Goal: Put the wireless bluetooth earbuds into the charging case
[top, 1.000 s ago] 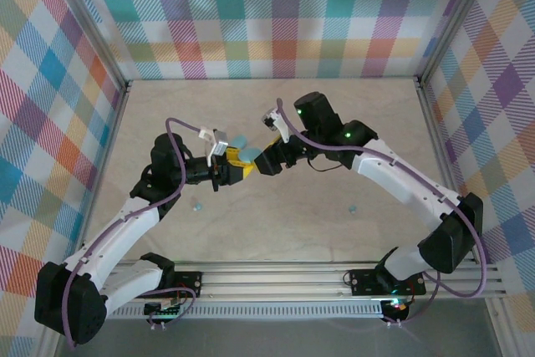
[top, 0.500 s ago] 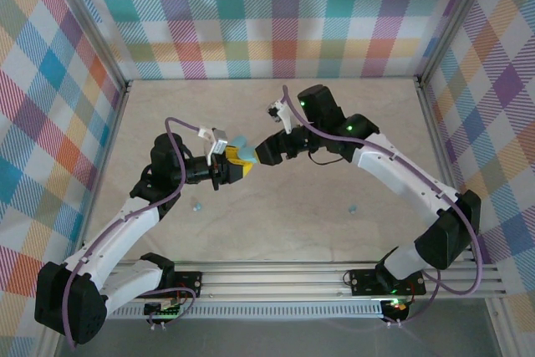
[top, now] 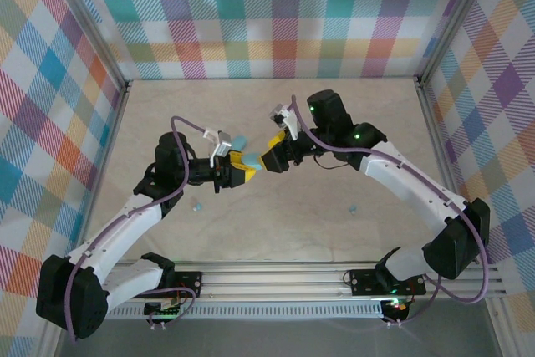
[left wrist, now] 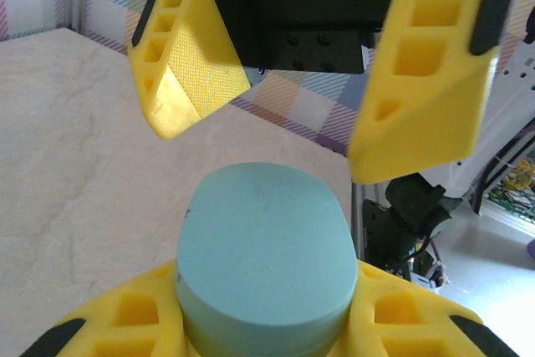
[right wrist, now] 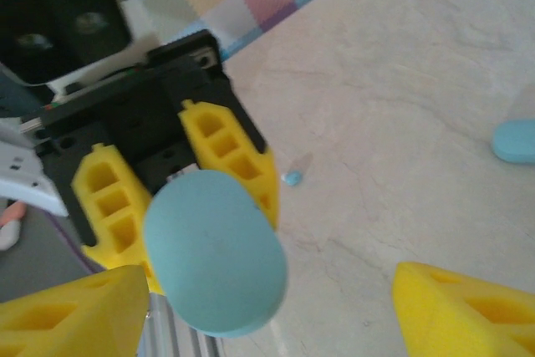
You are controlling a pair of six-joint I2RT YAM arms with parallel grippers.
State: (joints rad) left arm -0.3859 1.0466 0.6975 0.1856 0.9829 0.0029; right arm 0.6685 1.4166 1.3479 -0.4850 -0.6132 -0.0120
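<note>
The left pincer [top: 248, 165] is clamped on a light-blue oval charging case [left wrist: 263, 248], lid closed, held above the middle of the bench [top: 276, 232]. Its yellow fingers [left wrist: 125, 328] press the case from both sides, and the case's rounded end sticks out past their tips.

The right pincer [top: 270, 161] faces it nose to nose. Its jaws stand wide apart, and its yellow fingers [left wrist: 426, 73] flank the gap that the case's free end points into. They are close to the case without touching it.

An earbud [top: 196, 204], a tiny pale blue bit, lies loose on the bench beside the left arm, well clear of the case. The right wrist view shows it on the marbled surface just past the left pincer. Another earbud [top: 353, 206] lies on the bench under the right arm, also well apart from the case.

A second light-blue oval piece [top: 238, 141] sits just beyond the left pincer, toward the back wall.
</note>
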